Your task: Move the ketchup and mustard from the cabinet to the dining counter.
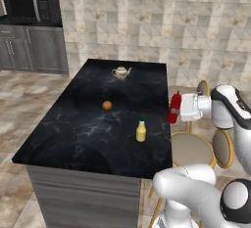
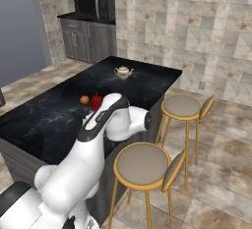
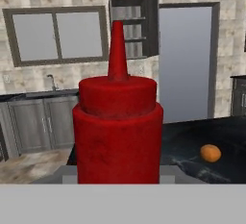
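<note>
My gripper (image 1: 177,108) is shut on the ketchup (image 1: 174,107), a red squeeze bottle held upright at the right edge of the dining counter (image 1: 73,134). The same bottle shows beside the arm in the right base view (image 2: 97,101) and fills the middle of the hand view (image 3: 117,131), nozzle up. The mustard (image 1: 141,131), yellow with a green cap, stands upright on the black marble top, left of and a little nearer than the ketchup. The cabinet (image 3: 153,16) hangs on the far wall with its door open. I cannot tell whether the ketchup's base touches the counter.
A small orange ball (image 1: 107,105) and a cream teapot (image 1: 121,72) sit on the counter further back. Two round stools (image 2: 142,166) (image 2: 182,106) stand along the counter's right side by the arm. A microwave (image 1: 29,7) and dark cabinets line the far left wall.
</note>
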